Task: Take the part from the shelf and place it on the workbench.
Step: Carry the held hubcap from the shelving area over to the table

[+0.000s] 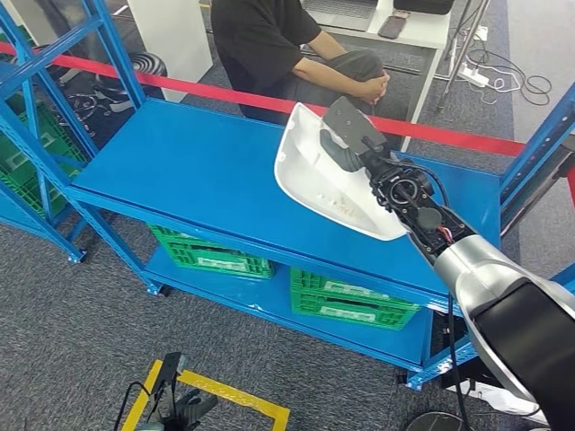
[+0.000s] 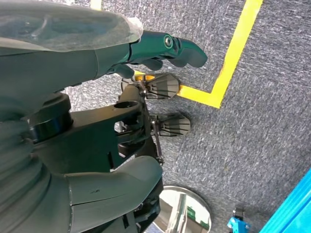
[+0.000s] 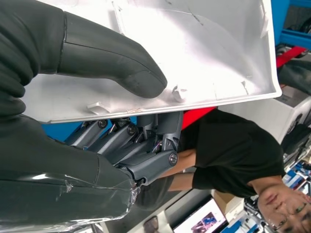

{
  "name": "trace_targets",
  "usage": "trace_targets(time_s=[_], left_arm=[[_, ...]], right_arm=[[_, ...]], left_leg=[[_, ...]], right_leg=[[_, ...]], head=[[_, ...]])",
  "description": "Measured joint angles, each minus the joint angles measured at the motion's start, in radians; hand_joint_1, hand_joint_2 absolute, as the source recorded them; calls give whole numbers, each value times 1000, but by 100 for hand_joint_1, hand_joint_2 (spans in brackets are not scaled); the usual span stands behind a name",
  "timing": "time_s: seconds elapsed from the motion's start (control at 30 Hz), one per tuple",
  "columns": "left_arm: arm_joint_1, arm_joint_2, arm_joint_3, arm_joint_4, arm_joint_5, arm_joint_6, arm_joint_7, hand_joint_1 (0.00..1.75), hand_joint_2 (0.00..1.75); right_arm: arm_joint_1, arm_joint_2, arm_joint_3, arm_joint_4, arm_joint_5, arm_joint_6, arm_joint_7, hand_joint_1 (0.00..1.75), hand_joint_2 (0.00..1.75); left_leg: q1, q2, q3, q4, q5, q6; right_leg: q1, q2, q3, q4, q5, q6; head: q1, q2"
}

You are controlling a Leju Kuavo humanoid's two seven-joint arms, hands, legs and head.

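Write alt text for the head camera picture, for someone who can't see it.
The robot's right hand holds a white moulded part over the top of a blue shelf. Green crates sit on the shelf's lower level, and a person in black sits behind a red barrier tape.

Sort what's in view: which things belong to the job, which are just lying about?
Job:
- white moulded part, gripped by the right hand, thumb on its inner face
- blue shelf beneath it

Lying about:
- green crates on the lower level
- red barrier tape
- seated person behind the tape
- yellow floor tape
- left hand, holding nothing
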Motion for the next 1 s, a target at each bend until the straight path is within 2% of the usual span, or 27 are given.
trace_targets(time_s=[0.47,1.0], left_arm=[[0,0,0,0,-1,2,4,0,175],[-1,0,0,0,-7,2,4,0,175]], right_arm=[[1,40,26,0,18,21,-18,175,175],[4,43,24,3,8,4,-25,175,175]], left_leg=[[0,0,0,0,0,0],[0,0,0,0,0,0]], right_leg=[[0,0,0,0,0,0],[0,0,-1,0,0,0]], head=[[0,0],[0,0]])
